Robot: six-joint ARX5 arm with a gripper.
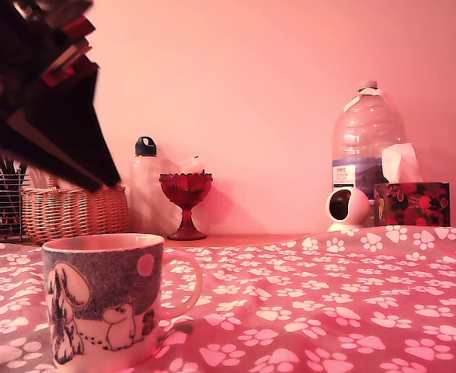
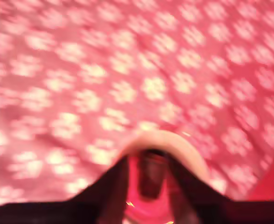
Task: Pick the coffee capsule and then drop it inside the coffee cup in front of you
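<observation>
Two views here and only one is sharp, so bear with me. On the exterior view, the large pale ceramic mug [image 1: 107,299] with the dark speckled band, white cartoon creatures and loop handle sits between 7 and 8 o'clock. It's on the bench, which is covered by a pink paw-print cloth [image 1: 328,295]. The dark robot arm [image 1: 41,101] hangs at 10 o'clock, angled down toward the mug's mouth.

On the wrist view, the end effector [image 2: 151,186] is over a pale curved rim [image 2: 162,137], most likely the mug's. Something dark between the fingers could be the coffee capsule, but the blur is too heavy. I can't tell if the end effector is clenched or released, and I don't spot the capsule anywhere else.

Writing-wise, the big clear plastic water jug [image 1: 365,148] between 2 and 3 o'clock has a label, but it's too small to read. The red glass goblet [image 1: 186,203] near the centre has none.
</observation>
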